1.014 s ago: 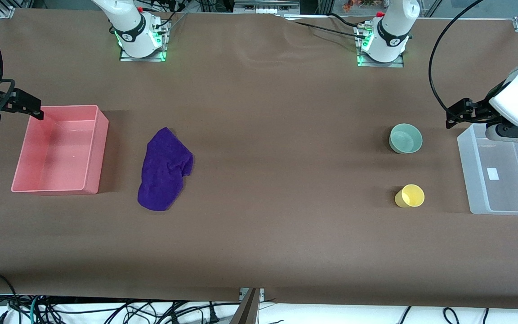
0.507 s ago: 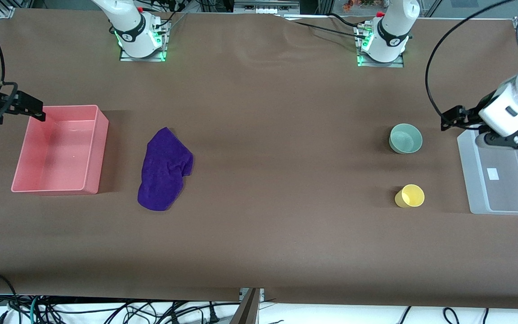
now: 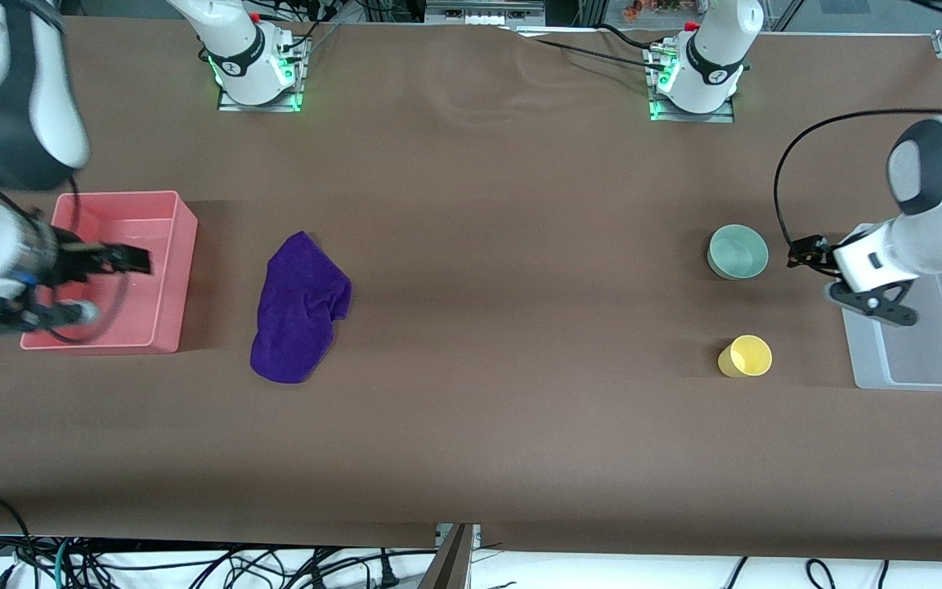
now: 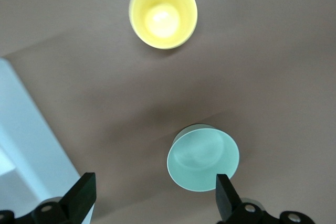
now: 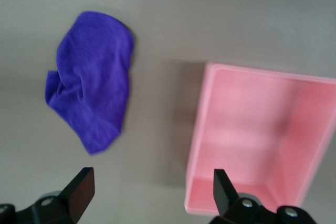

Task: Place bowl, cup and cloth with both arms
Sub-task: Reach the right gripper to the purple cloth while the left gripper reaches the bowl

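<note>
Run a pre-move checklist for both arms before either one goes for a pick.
1. Left gripper open, empty, beside the bowl: ok.
2. Right gripper open, empty, over the pink bin: ok.
3. Bowl upright, apart from the cup: ok.
4. Cup standing upright: ok.
5. Cloth on the table, apart from the pink bin: ok.
6. Clear bin interior free: cannot tell; the left arm covers part.

right claw [image 3: 140, 260] over pink bin [image 3: 164, 331], left claw [image 3: 798, 252] just beside bowl [image 3: 738, 251].
</note>
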Controlling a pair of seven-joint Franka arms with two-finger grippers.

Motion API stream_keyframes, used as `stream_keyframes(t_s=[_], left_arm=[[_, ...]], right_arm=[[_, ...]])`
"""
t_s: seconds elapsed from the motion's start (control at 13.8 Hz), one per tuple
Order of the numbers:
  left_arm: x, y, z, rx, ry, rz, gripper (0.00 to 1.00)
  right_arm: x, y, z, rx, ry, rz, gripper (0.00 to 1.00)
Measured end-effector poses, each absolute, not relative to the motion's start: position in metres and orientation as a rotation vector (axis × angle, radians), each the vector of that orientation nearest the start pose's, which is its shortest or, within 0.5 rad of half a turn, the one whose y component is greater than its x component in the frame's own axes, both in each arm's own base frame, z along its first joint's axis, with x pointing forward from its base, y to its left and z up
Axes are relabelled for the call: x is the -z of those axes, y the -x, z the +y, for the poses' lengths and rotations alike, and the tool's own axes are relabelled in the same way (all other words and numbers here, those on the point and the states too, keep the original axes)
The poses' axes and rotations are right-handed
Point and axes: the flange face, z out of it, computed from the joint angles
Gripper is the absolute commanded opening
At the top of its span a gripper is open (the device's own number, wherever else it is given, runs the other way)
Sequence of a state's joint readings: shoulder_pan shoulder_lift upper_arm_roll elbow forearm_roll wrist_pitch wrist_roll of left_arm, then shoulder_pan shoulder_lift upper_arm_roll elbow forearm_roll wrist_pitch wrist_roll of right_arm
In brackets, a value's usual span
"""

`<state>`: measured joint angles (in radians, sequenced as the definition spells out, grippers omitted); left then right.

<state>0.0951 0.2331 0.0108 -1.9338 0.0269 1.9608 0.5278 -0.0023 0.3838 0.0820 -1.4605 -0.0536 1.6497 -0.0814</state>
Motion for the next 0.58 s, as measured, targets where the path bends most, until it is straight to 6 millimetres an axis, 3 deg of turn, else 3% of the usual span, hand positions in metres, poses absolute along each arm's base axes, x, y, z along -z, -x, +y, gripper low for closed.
stream_keyframes(t_s=[0.22,0.36,0.43,0.51,0.58], left_arm=[[-0.287,-0.569,0.062,-0.364,3.038,0.981,1.0],[-0.247,-0.559,0.063,-0.347,3.007,1.097,0.99],[-0.23,-0.553,0.063,-0.342,2.999,1.126,0.92],[-0.213,-0.544,0.063,-0.345,2.996,1.14,0.75],[-0.2,-0.537,0.062,-0.352,2.993,1.158,0.36]], right_arm=[[-0.361,-0.653,0.082,-0.224,3.148,-0.223,1.0],[-0.308,-0.635,0.106,-0.184,3.144,-0.254,1.0],[-0.286,-0.624,0.116,-0.181,3.142,-0.274,1.0],[-0.268,-0.613,0.123,-0.181,3.139,-0.289,1.0],[-0.254,-0.605,0.125,-0.176,3.137,-0.297,1.0]])
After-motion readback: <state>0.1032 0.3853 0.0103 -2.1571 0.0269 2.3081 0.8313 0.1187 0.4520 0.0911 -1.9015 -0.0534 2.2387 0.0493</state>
